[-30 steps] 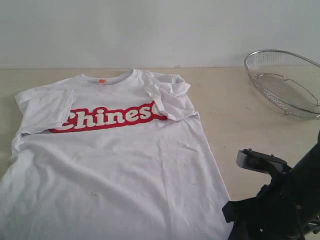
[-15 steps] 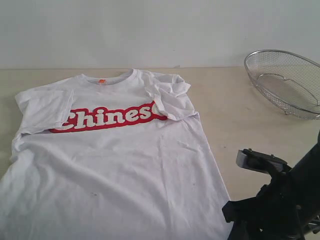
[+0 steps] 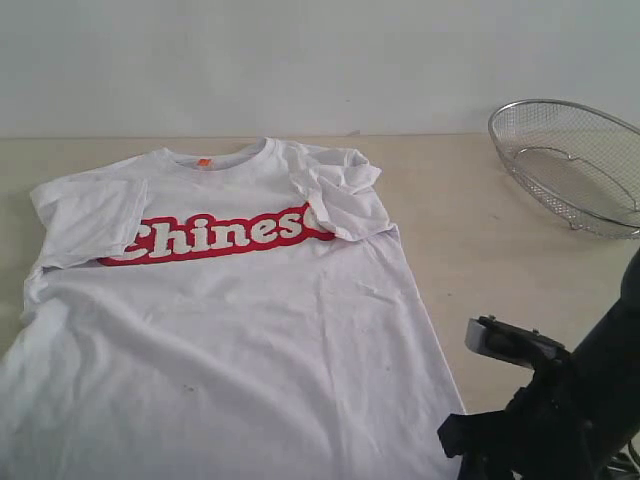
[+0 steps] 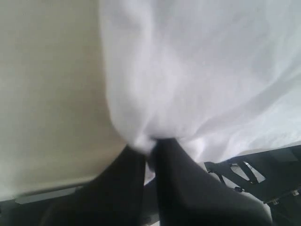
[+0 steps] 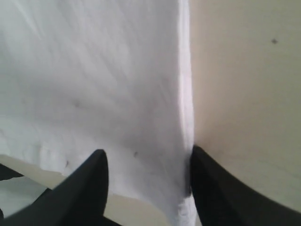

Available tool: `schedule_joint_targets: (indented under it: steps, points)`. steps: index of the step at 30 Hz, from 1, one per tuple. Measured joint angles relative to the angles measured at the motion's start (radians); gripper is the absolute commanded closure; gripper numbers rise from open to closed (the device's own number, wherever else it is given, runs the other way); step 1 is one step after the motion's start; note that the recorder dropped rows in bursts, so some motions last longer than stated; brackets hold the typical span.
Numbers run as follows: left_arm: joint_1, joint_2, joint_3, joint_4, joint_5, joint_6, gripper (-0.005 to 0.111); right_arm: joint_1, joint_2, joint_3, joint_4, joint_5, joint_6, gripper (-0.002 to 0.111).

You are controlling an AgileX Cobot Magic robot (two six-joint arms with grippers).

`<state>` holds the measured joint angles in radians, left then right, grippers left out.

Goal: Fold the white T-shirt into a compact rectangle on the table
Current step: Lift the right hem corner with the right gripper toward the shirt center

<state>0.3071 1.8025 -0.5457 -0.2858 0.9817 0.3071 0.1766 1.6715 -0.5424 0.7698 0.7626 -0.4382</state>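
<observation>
From the outside camera: a white T-shirt (image 3: 250,340) spread front-up on the pale counter (image 3: 470,230). White letters (image 3: 220,235) on a red band across the chest, the last one hidden under a sleeve (image 3: 340,195) folded in over it. Small orange tag (image 3: 204,162) at the neck. Bottom hem of the T-shirt cut off by the picture's edge. Wire basket (image 3: 570,165) well apart from the T-shirt, out past the folded-sleeve side, partly cut off too. Dark right arm (image 3: 560,420) just beside the T-shirt's lower corner, its tip lost below the picture's edge. Both sets of fingers out of sight here.

From the left wrist camera: left fingers (image 4: 176,183) pressed together, pinching a bunched bit of the T-shirt. Cloth gathered into a soft fold at the pinch, very close and blurry. Bare counter beside the cloth. Hard to tell which part of the T-shirt this is. Dark metal bits behind the fingers, too blurry to name.

From the right wrist camera: right fingers (image 5: 91,186) spread wide apart, holding nothing. Side edge of the T-shirt running down between them, close against one finger. No telling whether cloth and finger touch. Uneven hem of the T-shirt showing near the other finger. A few tiny dark specks on the cloth. Bare counter past the T-shirt's edge, with one small dark dot on it.
</observation>
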Motion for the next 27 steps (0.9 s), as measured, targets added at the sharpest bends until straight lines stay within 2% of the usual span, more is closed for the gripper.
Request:
schedule_joint_targets:
  steps: [10, 11, 14, 15, 23, 25, 27]
  points:
    - [0.0, 0.0, 0.0, -0.002, 0.0, 0.0, 0.102, 0.0, 0.012, 0.0, 0.082, 0.017, -0.089, 0.058]
    - [0.0, 0.0, 0.0, -0.002, 0.0, 0.0, 0.102, 0.0, 0.012, 0.0, 0.085, 0.017, -0.094, 0.061]
    - [0.0, 0.0, 0.0, -0.002, -0.001, 0.0, 0.102, 0.048, 0.012, 0.0, 0.088, 0.002, -0.115, 0.082]
    - [0.0, 0.0, 0.0, -0.002, -0.001, 0.0, 0.102, 0.07, 0.012, 0.0, 0.088, -0.008, -0.12, 0.086]
    - [0.0, 0.0, 0.0, -0.002, -0.001, 0.0, 0.102, 0.093, 0.012, 0.0, 0.053, -0.045, -0.124, 0.088]
    - [0.0, 0.0, 0.0, -0.002, -0.001, 0.0, 0.102, 0.093, 0.012, 0.0, 0.047, -0.051, -0.121, 0.095]
    - [0.0, 0.0, 0.0, -0.002, -0.001, 0.0, 0.102, 0.096, 0.012, 0.0, 0.041, -0.059, -0.121, 0.109]
